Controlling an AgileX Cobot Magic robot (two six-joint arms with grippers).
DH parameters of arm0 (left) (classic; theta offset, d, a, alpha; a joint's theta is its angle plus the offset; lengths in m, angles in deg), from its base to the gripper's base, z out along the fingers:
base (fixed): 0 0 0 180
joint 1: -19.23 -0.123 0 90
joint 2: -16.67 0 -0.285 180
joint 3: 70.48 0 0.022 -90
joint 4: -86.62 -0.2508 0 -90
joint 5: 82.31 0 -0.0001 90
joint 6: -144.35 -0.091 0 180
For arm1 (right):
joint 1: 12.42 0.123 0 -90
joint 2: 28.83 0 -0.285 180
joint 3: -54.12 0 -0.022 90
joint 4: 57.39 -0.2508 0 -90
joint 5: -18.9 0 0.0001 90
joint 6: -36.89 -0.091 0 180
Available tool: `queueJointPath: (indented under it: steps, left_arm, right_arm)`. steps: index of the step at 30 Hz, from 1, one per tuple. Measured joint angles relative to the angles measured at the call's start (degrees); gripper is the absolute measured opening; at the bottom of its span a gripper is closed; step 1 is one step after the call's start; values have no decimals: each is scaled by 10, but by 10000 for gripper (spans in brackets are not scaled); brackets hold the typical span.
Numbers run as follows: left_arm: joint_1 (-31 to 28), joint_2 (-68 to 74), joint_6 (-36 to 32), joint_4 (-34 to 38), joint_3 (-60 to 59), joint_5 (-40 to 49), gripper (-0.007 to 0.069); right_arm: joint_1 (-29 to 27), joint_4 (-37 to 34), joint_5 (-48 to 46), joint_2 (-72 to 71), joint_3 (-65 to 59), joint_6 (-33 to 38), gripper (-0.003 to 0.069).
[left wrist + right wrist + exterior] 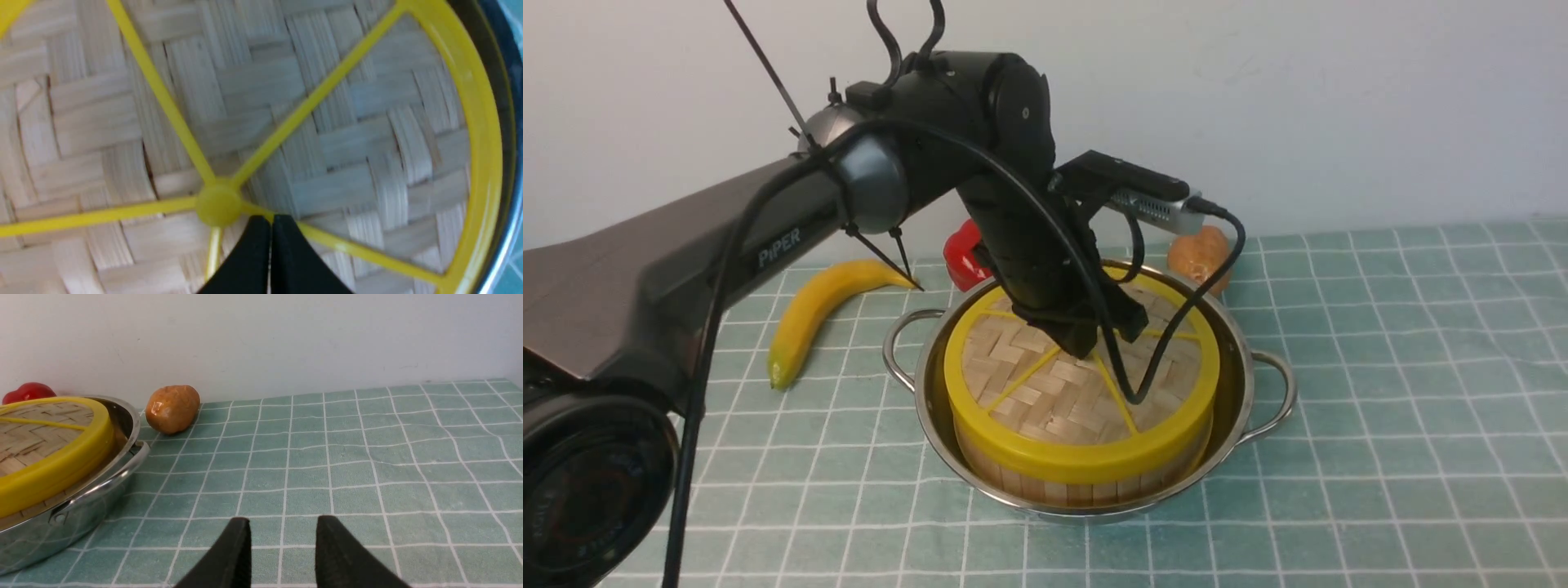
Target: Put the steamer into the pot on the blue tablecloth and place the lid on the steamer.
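Lid on steamer, left tool beside hub

A banana, a red pepper and a potato lie apart.

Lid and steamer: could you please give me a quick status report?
Left claw shut, at the lid hub. Right claw open, empty, over the blue tablecloth. Lid sits on steamer, steamer in pot. Nothing in the way.
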Motion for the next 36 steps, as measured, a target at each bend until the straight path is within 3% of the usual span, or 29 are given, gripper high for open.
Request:
queueJointPath:
  steps: [8,17,28,32,36]
  left_arm:
    - [0,-125,5,-3,82,1,-1]
    - [0,-281,12,-1,96,1,-1]
    - [0,-333,22,-29,95,17,1]
    - [-3,-402,55,-89,43,19,12]
    - [-47,-528,50,-78,-110,-19,13]
  right_arm:
    - [0,0,0,0,0,0,243]
    - [0,0,0,0,0,0,243]
    - [0,0,0,0,0,-1,243]
    - [0,0,0,0,0,-2,243]
    - [0,0,0,0,0,-2,243]
